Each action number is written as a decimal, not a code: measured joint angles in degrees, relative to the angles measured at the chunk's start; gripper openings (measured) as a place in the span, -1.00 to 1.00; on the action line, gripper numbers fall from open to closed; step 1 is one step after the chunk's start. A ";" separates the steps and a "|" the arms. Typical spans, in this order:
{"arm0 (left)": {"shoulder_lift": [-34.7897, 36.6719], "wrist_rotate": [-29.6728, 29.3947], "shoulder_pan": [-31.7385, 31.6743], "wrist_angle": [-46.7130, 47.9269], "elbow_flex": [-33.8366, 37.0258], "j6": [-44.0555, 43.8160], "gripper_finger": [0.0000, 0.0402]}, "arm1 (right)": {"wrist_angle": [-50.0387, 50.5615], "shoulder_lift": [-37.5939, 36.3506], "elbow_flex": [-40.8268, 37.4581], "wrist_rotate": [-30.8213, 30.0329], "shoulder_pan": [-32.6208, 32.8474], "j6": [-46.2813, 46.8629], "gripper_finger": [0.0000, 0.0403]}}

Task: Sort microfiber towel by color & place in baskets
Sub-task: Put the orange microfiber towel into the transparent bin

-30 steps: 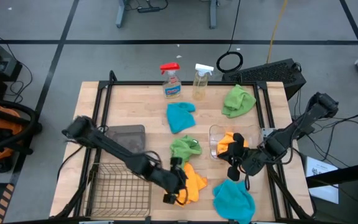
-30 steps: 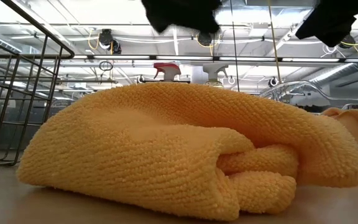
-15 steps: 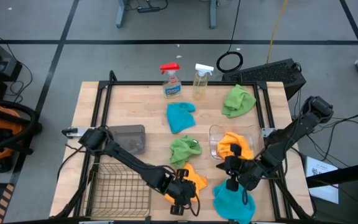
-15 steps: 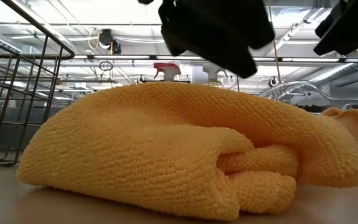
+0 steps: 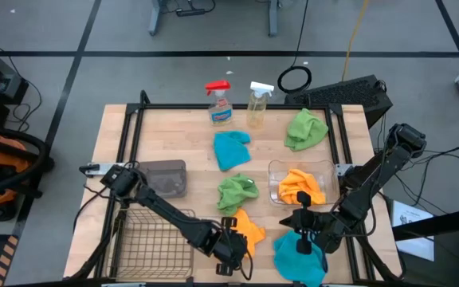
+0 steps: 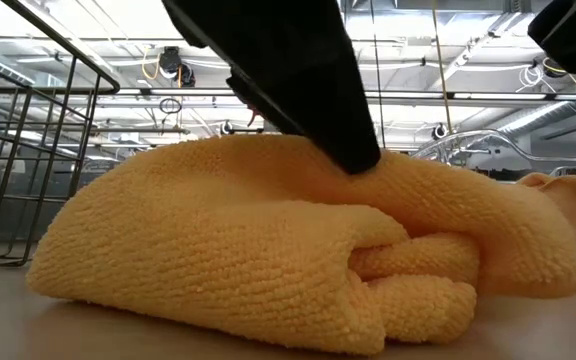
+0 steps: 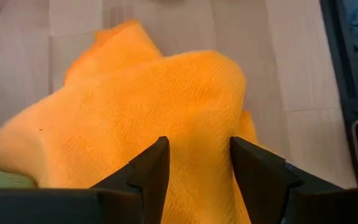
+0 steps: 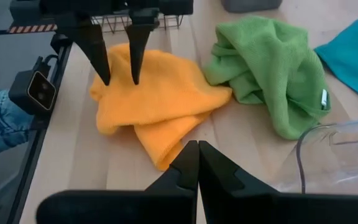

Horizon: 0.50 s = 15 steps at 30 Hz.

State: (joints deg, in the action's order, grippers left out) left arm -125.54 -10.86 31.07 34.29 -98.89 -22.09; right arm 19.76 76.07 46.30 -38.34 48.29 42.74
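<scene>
Right wrist view: left gripper [image 8: 118, 71] fingers parted, tips straddling top of orange towel [image 8: 157, 102], not yet clamped. Towel lies directly beneath it at table's near edge, beside wire basket [image 5: 154, 239]. Right gripper [image 5: 302, 245] shut, empty, above teal towel [image 5: 300, 257]; left arm nearer orange.

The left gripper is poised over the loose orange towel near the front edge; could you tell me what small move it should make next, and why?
Probably close the fingers on the cloth. The left gripper stands open with both fingertips at the top of the orange towel, which lies between them in the left wrist view, and nothing is pinched yet. The other orange towel already lies in the clear tub.
</scene>
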 joint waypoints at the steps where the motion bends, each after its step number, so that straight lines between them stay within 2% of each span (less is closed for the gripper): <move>1: 0.00 0.93 -0.02 0.13 0.00 0.01 -0.08 | -0.17 0.00 0.00 -0.05 0.01 -0.12 -1.00; 10: 0.22 3.00 0.03 2.72 -1.46 0.26 0.54 | -0.30 0.00 0.00 -0.70 -0.01 -0.59 -1.00; 15: -0.10 3.28 0.02 3.87 -1.48 1.41 0.69 | -0.29 0.00 0.00 -0.79 -0.02 -0.59 -1.00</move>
State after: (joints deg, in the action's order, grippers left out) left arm -125.63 -7.58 31.09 38.16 -100.38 -20.68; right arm 19.47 76.07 46.30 -39.13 48.27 42.15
